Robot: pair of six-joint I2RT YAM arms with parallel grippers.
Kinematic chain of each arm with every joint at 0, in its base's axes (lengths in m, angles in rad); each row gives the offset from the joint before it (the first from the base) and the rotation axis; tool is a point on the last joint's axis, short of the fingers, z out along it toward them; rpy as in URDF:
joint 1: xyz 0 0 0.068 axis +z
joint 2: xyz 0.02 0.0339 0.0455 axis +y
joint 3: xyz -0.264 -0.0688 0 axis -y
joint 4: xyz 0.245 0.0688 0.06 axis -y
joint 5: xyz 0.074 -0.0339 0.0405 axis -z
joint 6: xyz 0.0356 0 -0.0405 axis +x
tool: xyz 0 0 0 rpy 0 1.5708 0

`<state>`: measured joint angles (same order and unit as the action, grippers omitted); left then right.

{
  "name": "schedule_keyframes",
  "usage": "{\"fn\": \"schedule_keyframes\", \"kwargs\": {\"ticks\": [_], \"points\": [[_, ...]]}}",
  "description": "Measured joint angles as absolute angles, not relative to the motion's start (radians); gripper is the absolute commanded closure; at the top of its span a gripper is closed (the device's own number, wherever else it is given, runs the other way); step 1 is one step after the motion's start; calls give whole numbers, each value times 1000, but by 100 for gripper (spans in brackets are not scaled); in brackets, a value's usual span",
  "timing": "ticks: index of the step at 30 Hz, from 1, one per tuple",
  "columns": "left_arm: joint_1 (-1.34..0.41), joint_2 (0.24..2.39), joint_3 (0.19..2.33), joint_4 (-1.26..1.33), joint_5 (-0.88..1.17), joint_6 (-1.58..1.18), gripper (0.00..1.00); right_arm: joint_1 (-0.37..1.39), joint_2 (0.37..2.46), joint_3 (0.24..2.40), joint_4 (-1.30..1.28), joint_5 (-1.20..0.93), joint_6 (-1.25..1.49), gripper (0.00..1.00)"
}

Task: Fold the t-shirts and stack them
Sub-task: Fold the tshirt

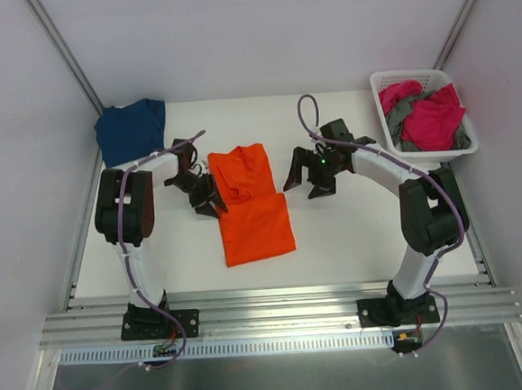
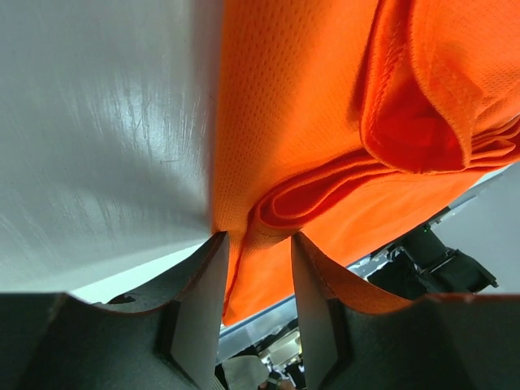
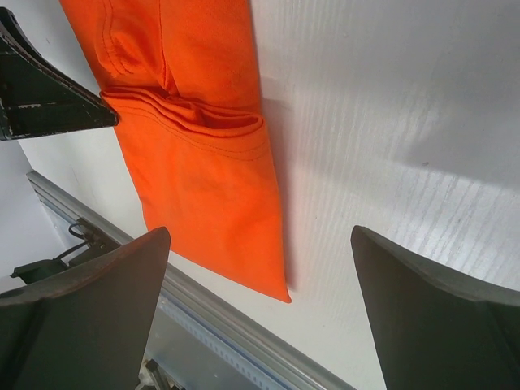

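An orange t-shirt (image 1: 254,218) lies in the middle of the table, its near part doubled over into a thick fold (image 2: 325,191). My left gripper (image 1: 209,197) is at the shirt's left edge. In the left wrist view its jaws (image 2: 257,237) stand partly closed, straddling that folded edge, and the cloth reaches both fingertips. Whether they pinch it does not show. My right gripper (image 1: 312,175) hangs wide open to the right of the shirt, over bare table (image 3: 260,236), with nothing between its fingers. The orange shirt (image 3: 203,179) lies to its left.
A folded navy t-shirt (image 1: 131,128) sits at the back left corner. At the back right, a white slotted basket (image 1: 379,82) holds pink (image 1: 436,118) and grey (image 1: 399,112) shirts. A metal rail (image 1: 269,303) runs along the near table edge.
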<state>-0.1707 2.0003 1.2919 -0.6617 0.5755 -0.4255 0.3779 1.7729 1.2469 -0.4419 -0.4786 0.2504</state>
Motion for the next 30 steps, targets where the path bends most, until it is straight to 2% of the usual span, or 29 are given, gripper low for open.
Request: {"fn": "schedule_keyframes", "kwargs": {"ticks": [9, 10, 11, 15, 18, 23, 24, 25, 26, 28, 30], "points": [[-171, 2003, 1303, -659, 575, -426, 67, 377, 1772, 1245, -441, -479, 251, 1], [-171, 2003, 1303, -659, 575, -426, 69, 377, 1772, 1245, -441, -479, 251, 1], [-171, 2003, 1302, -659, 575, -426, 76, 377, 1771, 1245, -441, -479, 251, 1], [-171, 2003, 1302, -659, 575, -424, 87, 377, 1772, 1245, -441, -479, 251, 1], [-171, 2003, 1302, -659, 575, -425, 100, 377, 1772, 1245, -440, -479, 251, 1], [-171, 2001, 1295, -659, 572, -422, 100, 377, 1772, 1245, -438, -479, 251, 1], [-171, 1995, 1287, -659, 570, -422, 92, 377, 1772, 1245, -437, -479, 252, 1], [-171, 1987, 1277, -659, 566, -421, 87, 377, 1772, 1245, -437, -479, 252, 1], [-171, 1974, 1265, -664, 562, -424, 88, 377, 1772, 1245, -435, -479, 253, 1], [-171, 1949, 1248, -671, 557, -429, 100, 377, 1772, 1245, -430, -479, 255, 1], [-171, 1930, 1243, -678, 551, -428, 100, 377, 1772, 1246, -430, -479, 257, 1]]}}
